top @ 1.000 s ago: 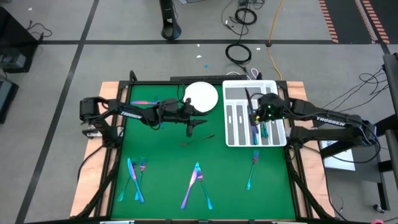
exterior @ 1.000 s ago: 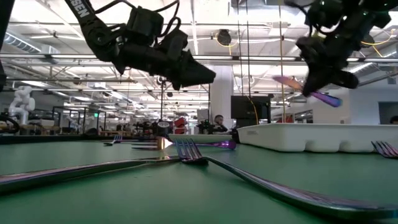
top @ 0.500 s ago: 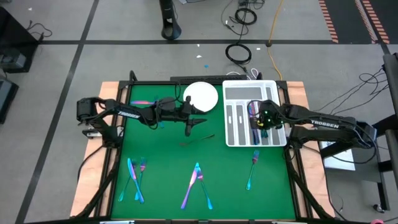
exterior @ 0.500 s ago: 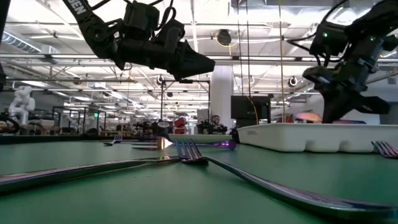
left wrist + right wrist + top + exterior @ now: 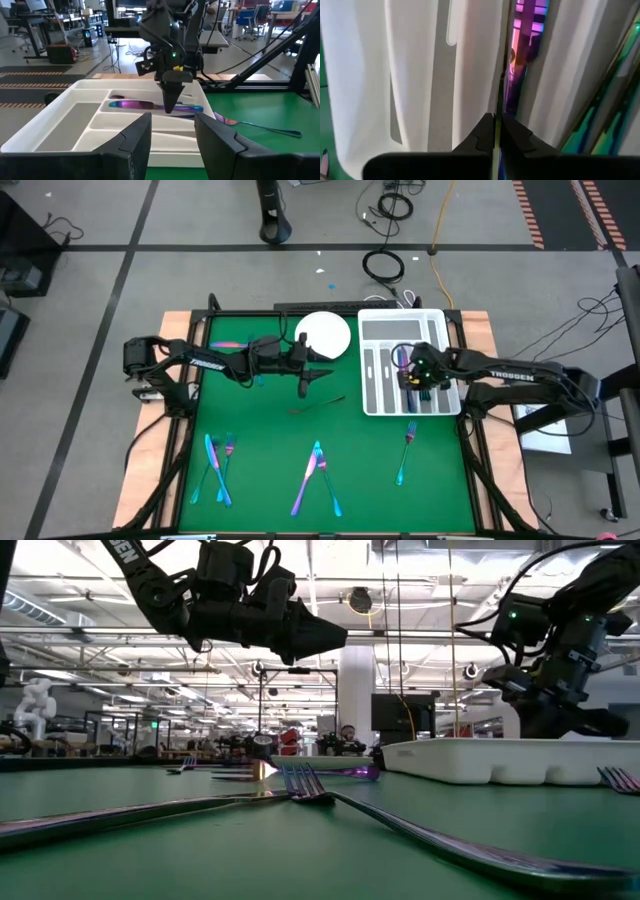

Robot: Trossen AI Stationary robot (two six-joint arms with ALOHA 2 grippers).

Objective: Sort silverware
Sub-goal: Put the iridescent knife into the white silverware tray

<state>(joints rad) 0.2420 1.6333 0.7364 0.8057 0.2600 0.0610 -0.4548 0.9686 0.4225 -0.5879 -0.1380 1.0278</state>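
My right gripper (image 5: 411, 376) stands over the white slotted tray (image 5: 378, 330), fingers pointing down into a slot, shut on a purple-blue piece of silverware (image 5: 132, 104). Teal pieces (image 5: 426, 389) lie in the slot beside it. My left gripper (image 5: 318, 374) hovers open and empty above the green mat, near the white round plate (image 5: 323, 335). More silverware lies flat on the mat: three at the near left, a pair (image 5: 315, 478) in the near middle, a fork (image 5: 405, 452) at the near right, one piece (image 5: 318, 403) under my left gripper, and one (image 5: 228, 345) at the far left. My right gripper pinches the piece between its two fingers; its thin edge (image 5: 498, 107) shows between the fingertips. The fingers (image 5: 170, 100) come from above, pointing down into the tray. The purple length of the piece (image 5: 131, 104) lies low along the slot.
The tray (image 5: 480, 760) stands at the far right of the mat, its walls rising above the table. The plate lies just left of it. Bare green mat (image 5: 270, 430) shows between the scattered pieces in the middle.
My right gripper has gone down into the tray and slightly toward the table's near edge with the purple piece. The piece was slanted above the tray's rim and is now low inside a slot. My left gripper has stayed near the plate.
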